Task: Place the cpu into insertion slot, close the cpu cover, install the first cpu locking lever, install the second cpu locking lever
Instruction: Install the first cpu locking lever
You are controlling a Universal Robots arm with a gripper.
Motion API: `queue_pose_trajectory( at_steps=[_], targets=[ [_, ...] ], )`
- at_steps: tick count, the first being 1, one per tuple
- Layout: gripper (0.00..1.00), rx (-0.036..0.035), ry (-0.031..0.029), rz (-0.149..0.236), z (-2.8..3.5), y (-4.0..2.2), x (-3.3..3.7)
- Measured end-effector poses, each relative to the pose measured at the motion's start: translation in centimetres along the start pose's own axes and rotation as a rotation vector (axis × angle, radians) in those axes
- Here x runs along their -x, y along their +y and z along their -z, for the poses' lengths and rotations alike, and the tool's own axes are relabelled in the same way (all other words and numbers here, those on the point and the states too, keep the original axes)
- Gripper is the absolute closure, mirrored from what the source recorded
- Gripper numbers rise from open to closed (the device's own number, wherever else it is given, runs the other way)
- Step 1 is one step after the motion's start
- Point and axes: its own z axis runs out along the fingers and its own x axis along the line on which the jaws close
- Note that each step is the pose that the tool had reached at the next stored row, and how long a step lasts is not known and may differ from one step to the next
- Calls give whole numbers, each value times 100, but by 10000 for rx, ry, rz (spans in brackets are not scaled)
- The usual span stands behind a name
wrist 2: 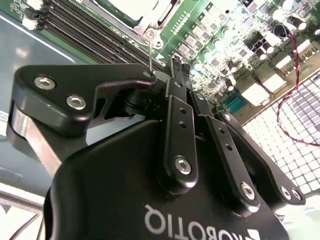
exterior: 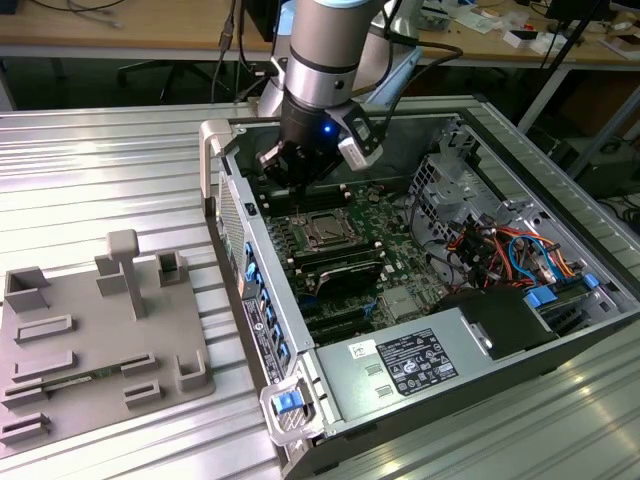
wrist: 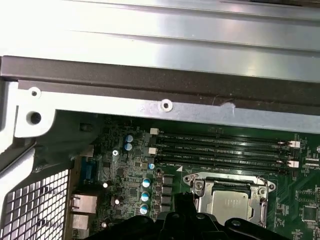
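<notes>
End effector (wrist 2: 175,70) clenched, hovering low over the memory slots (wrist: 220,147), just beside the slot (exterior: 309,228). Cpu (wrist: 231,204) sits in that slot, cover (wrist: 200,186) down flat around it. A thin lever (wrist 2: 151,50) stands upright, right by the end effector's tip.

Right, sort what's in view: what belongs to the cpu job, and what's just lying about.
Job in hand: cpu; cpu cover framing it; end effector close by.

Lying about: grey fixture tray; power supply; memory slots; orange and blue cables.
</notes>
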Motion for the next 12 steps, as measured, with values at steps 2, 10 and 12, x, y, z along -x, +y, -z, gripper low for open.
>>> queue_pose_trajectory(
  at_steps=[2,10,12],
  targets=[
    [89,0,5,1,0,5,-10],
    [89,2,20,3,-31,123,21],
    [89,3,30,-1,-48,135,83]
  ],
)
